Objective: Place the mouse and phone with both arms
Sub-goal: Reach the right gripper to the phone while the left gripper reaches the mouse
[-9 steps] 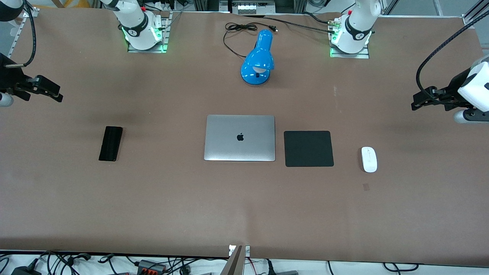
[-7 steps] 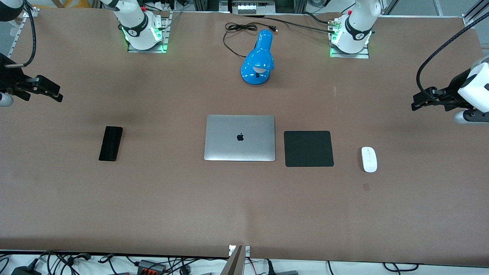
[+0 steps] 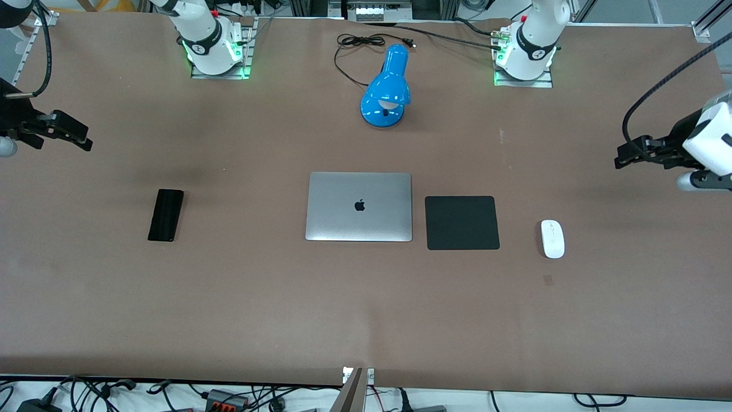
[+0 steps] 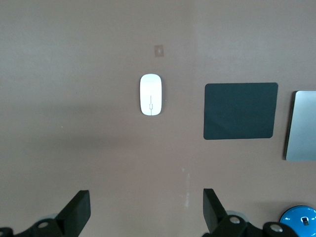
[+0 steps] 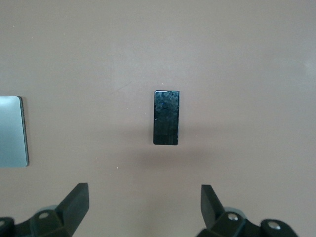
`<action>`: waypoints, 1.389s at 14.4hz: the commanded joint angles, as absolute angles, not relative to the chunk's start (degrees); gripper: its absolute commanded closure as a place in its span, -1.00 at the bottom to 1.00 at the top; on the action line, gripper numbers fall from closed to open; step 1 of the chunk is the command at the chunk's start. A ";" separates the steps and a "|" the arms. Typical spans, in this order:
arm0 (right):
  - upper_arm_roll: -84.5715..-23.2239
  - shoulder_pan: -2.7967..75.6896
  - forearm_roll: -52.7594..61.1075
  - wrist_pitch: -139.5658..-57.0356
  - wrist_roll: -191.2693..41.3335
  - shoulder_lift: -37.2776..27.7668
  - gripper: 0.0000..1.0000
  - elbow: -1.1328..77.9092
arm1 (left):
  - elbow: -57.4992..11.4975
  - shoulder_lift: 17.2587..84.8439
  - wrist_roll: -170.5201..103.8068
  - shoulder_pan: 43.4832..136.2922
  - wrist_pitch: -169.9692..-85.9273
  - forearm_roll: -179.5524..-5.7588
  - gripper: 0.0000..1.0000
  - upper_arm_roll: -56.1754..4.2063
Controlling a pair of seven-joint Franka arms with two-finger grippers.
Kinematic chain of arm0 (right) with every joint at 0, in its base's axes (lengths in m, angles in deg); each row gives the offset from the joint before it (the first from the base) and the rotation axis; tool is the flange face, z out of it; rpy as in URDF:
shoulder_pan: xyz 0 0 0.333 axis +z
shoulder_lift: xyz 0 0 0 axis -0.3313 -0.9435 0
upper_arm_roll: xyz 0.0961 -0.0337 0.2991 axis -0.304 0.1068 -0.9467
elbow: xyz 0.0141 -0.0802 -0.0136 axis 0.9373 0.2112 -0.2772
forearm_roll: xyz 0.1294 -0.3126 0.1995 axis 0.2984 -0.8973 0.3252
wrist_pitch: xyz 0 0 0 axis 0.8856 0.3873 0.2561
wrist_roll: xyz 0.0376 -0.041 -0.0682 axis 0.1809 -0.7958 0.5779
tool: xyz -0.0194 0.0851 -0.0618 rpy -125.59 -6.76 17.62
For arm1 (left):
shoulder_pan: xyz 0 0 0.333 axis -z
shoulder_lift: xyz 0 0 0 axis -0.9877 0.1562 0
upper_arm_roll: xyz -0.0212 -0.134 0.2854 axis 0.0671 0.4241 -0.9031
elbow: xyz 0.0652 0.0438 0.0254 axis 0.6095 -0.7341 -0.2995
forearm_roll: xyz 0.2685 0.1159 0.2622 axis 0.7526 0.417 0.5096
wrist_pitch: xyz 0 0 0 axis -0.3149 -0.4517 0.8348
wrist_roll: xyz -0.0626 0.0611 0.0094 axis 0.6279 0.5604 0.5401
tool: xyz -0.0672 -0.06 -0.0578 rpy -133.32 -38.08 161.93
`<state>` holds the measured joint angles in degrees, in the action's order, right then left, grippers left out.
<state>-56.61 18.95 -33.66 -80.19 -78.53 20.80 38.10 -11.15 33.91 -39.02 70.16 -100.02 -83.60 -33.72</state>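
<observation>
The small white oval mouse (image 3: 552,238) lies flat on the brown bench (image 3: 343,309), toward the left arm's end, just beside the black square pad (image 3: 462,222). The closed silver laptop (image 3: 359,206) lies next to this pad. The slim black rectangular phone (image 3: 166,215) lies toward the right arm's end. The black left gripper (image 4: 146,217) hangs above the bench with its fingers (image 4: 76,212) spread wide, the mouse apart from it. The black right gripper (image 5: 144,210) is also wide and empty, the phone below it. The blue desk lamp (image 3: 387,90) stands between the two bases.
</observation>
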 commanded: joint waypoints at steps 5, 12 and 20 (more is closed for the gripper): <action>-57.50 17.77 -34.61 -83.48 -78.33 15.30 -1.00 40.44 | -11.44 45.98 -40.16 69.59 -109.21 -83.49 -1.00 -33.41; -57.41 17.51 -38.47 -102.72 -78.86 4.32 -1.00 50.28 | -13.72 57.32 -40.60 69.06 -121.67 -79.45 -1.00 -33.41; -57.50 14.25 -37.08 -114.95 -78.95 -10.29 -1.00 50.81 | -25.50 60.23 -40.51 68.80 -140.07 -74.96 -1.00 -33.50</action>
